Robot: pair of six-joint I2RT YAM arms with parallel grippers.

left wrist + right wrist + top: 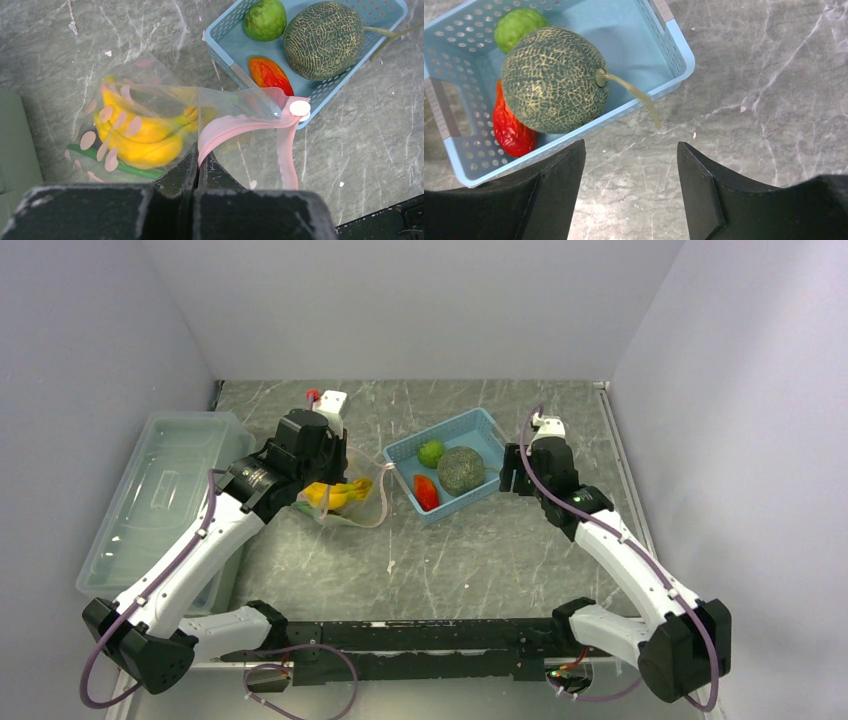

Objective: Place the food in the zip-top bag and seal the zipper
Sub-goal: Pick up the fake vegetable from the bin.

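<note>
The clear zip-top bag (150,115) lies left of the light-blue basket (220,47), with the yellow banana (145,137) and a thin green vegetable (125,167) inside. My left gripper (199,155) is shut on the pink zipper strip (235,125) at the bag's mouth; a white slider (300,107) sits at the strip's far end. In the basket lie the dark green round fruit (551,80), the lime-green fruit (519,25) and the red-orange fruit (511,127). My right gripper (630,150) is open and empty, just off the basket's near wall (624,112). In the top view the bag (345,495) sits by the left gripper (330,440). The eggplant is out of view.
A large translucent bin (160,500) stands along the left side of the table. The basket (480,430) sits at mid-table between the arms. Grey walls close in on three sides.
</note>
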